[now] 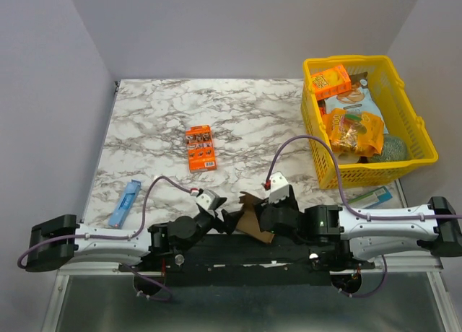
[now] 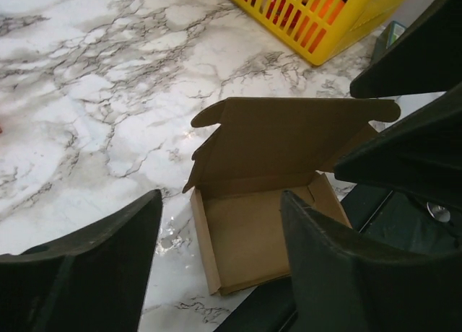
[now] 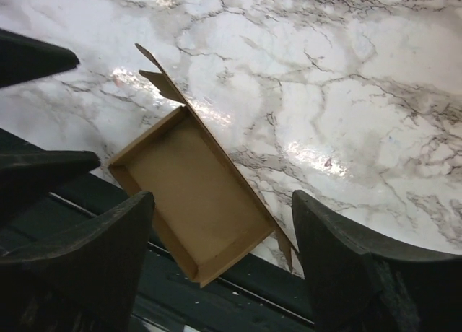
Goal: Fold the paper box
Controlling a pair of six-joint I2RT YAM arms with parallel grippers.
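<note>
Marble table (image 1: 216,115) filled most of our top view, with the yellow basket (image 1: 426,148) at its two o'clock corner. At six o'clock, by the near edge, the two arms reached in toward each other, and the box (image 2: 245,238) lay on the table between them.

The left gripper (image 2: 222,202) faced the box from nine o'clock and the right gripper (image 3: 224,202) from three o'clock. Both had their jaws wide apart and clamped on nothing. In each wrist view the box showed in the gap between the fingers. We could not tell whether any finger touched it.

The box was brown card, and its tray was already formed, with low walls (image 2: 204,238) raised along its sides. The lid (image 2: 289,141) stood up from the twelve o'clock wall, tilted a little back. Its small tabs (image 2: 209,115) stuck out at the upper corners, not yet tucked.

We judged the tray stage done and the closing of the lid in hand. The next move called for one gripper to steady the tray. The other would press the lid forward and down toward six o'clock, then guide the tabs inside the walls. We expected light card like this to slide unless it was held.
</note>
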